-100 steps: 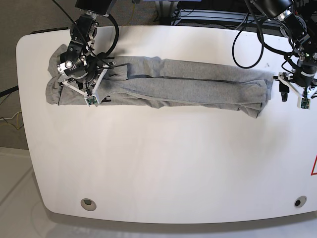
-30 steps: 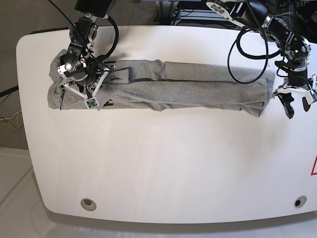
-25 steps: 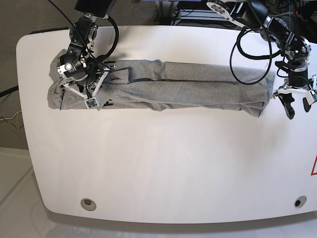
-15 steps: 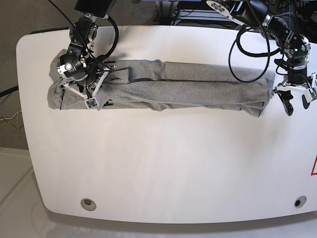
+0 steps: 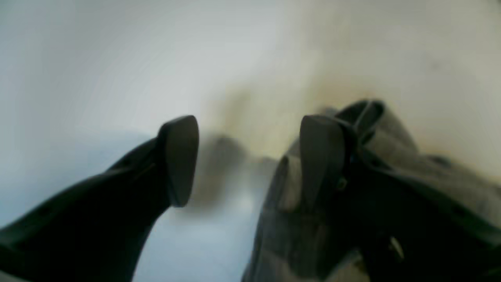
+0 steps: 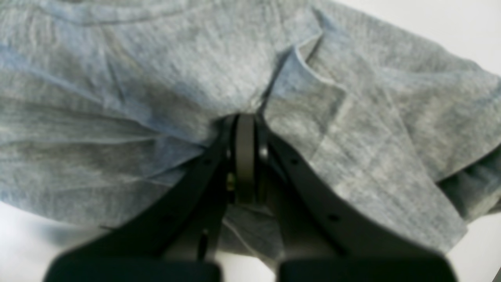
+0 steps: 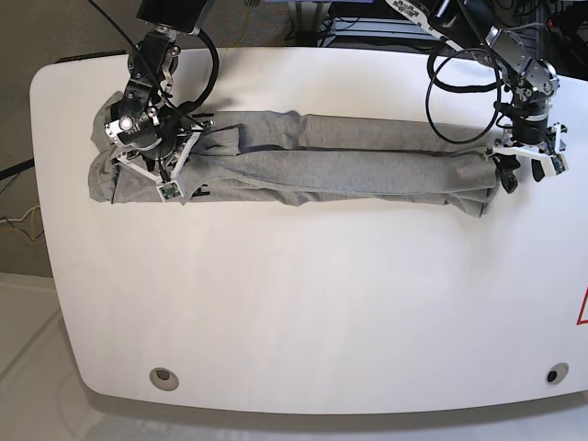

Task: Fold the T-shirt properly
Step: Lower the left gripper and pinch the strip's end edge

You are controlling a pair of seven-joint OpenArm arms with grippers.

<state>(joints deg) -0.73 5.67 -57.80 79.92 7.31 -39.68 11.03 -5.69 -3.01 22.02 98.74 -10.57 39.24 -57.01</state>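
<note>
The heather-grey T-shirt (image 7: 349, 161) lies as a long narrow band across the far part of the white table (image 7: 294, 303). My right gripper (image 7: 147, 147) sits on the band's left end. In the right wrist view its fingers (image 6: 244, 156) are pressed together, and creases in the T-shirt (image 6: 117, 78) run into their tips. My left gripper (image 7: 520, 175) hangs at the band's right end. Seen from the left wrist, the left gripper (image 5: 248, 160) is open, with one finger (image 5: 319, 156) against the T-shirt's edge (image 5: 282, 231) and the other finger (image 5: 178, 156) over bare table.
Black cables (image 7: 459, 92) loop over the table's far right part behind the shirt. Two round holes (image 7: 163, 375) (image 7: 552, 374) sit near the front edge. A red mark (image 7: 582, 308) shows at the table's right edge.
My left gripper has moved down and to the left, from beside the shirt's right end to right against it, still open. The right gripper and the shirt's left end have not moved.
</note>
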